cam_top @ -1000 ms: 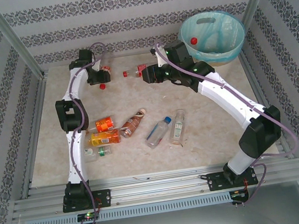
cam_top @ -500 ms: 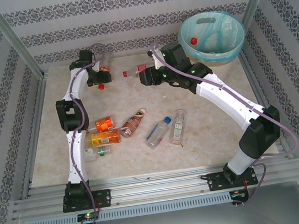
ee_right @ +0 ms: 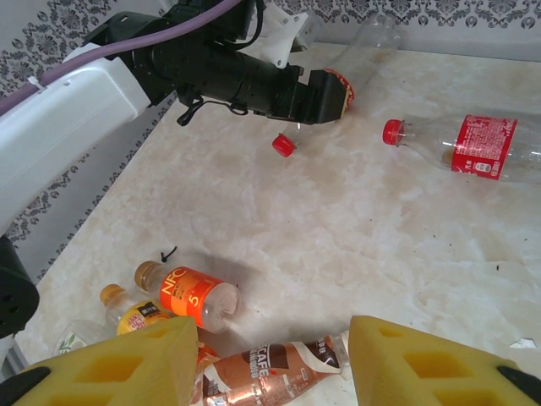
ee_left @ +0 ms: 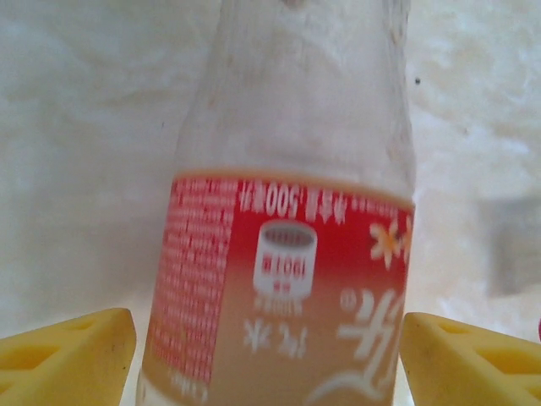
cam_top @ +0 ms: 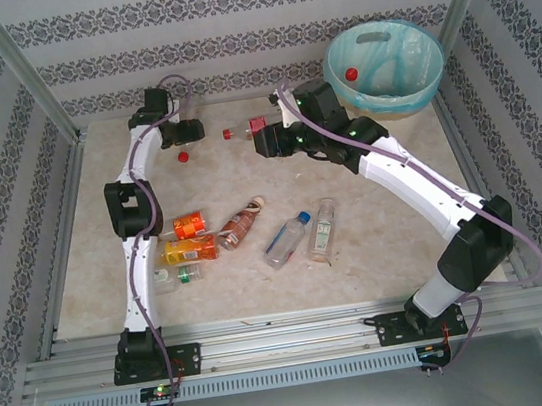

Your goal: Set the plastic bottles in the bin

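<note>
Left claw (ee_left: 267, 342) newly spread, released around clear red-labelled bottle (ee_left: 287, 245); right claw (ee_right: 272, 355) still unclenched, empty.

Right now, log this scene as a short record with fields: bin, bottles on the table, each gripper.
bin: far right corner, blue liner, a red-capped item inside
left gripper: open, fingers flanking a red-label bottle
right gripper: open, empty
second red-label bottle: lying on the table beside the right gripper
six bottles: lying clustered mid-table
red cap: on the neck of the bottle at the left gripper
</note>
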Available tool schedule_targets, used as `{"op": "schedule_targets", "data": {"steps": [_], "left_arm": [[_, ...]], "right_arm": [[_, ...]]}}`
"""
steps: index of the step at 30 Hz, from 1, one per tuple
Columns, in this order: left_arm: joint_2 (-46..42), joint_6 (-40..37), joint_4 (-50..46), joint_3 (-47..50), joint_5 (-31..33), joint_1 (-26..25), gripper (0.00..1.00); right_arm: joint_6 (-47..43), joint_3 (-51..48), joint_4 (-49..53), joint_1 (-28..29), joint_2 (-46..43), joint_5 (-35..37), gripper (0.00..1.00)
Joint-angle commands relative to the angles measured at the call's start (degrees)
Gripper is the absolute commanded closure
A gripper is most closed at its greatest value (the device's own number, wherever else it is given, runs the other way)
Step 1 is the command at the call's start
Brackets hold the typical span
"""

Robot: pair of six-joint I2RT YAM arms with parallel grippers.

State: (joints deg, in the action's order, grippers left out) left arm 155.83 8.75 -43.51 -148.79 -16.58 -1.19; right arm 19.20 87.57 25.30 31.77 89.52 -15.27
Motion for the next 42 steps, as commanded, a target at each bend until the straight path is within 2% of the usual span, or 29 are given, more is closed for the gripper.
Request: {"op": "schedule_targets", "data": {"steps": [1, 5, 13, 16, 22, 29, 31, 33, 35, 37, 39, 42], "left_arm": [[2.94, 1.42, 2.86, -2.82, -0.68, -0.78, 0.19], [3.26, -0.22, 2.46, -2.84, 1.00, -1.44, 0.22], [0.67, 0.27, 0.76, -2.91, 0.04, -1.53, 0.41], [-1.65, 1.63, 0.80, -2.34, -1.50, -1.53, 0.41], [-10.44, 5.38, 1.76, 4.46, -10.24, -1.50, 0.43], [-27.86, 8.95, 10.94, 26.50, -24.15, -1.53, 0.42], [-33.71, 15.20, 19.01, 34.51, -29.32, -1.49, 0.42], [-40.23, 27.14, 37.73, 45.44, -35.34, -1.52, 0.42], [-46.52, 43.37, 67.15, 57.19, -35.03, -1.62, 0.42], [-49.85, 55.19, 89.67, 64.52, -29.79, -1.69, 0.42], [-50.69, 63.26, 99.30, 65.47, -26.27, -1.64, 0.43], [-53.03, 68.30, 102.16, 66.15, -20.95, -2.41, 0.47]], "right_arm": [[0.07, -0.99, 0.34, 0.48, -1.72, 1.56, 0.49], [0.06, -1.09, 0.32, 0.44, -1.64, 1.45, 0.49], [0.67, -1.09, -0.15, 0.57, -1.75, 0.94, 0.49], [0.73, -0.96, -0.10, 0.66, -2.04, 1.43, 0.50], [0.18, -1.77, -1.53, 1.46, -4.03, 4.54, 0.50], [-2.75, -4.33, -6.22, 3.94, -6.58, 9.92, 0.51], [-3.48, -5.95, -9.64, 4.83, -7.37, 11.17, 0.51], [-3.37, -8.41, -14.77, 5.81, -8.23, 11.14, 0.52], [-3.29, -12.31, -23.76, 7.12, -9.15, 10.42, 0.51], [-3.66, -16.10, -33.28, 8.91, -10.08, 10.48, 0.52], [-5.12, -19.33, -42.23, 10.70, -10.63, 11.31, 0.51], [-8.77, -22.60, -52.48, 13.80, -10.37, 15.05, 0.50]]}}
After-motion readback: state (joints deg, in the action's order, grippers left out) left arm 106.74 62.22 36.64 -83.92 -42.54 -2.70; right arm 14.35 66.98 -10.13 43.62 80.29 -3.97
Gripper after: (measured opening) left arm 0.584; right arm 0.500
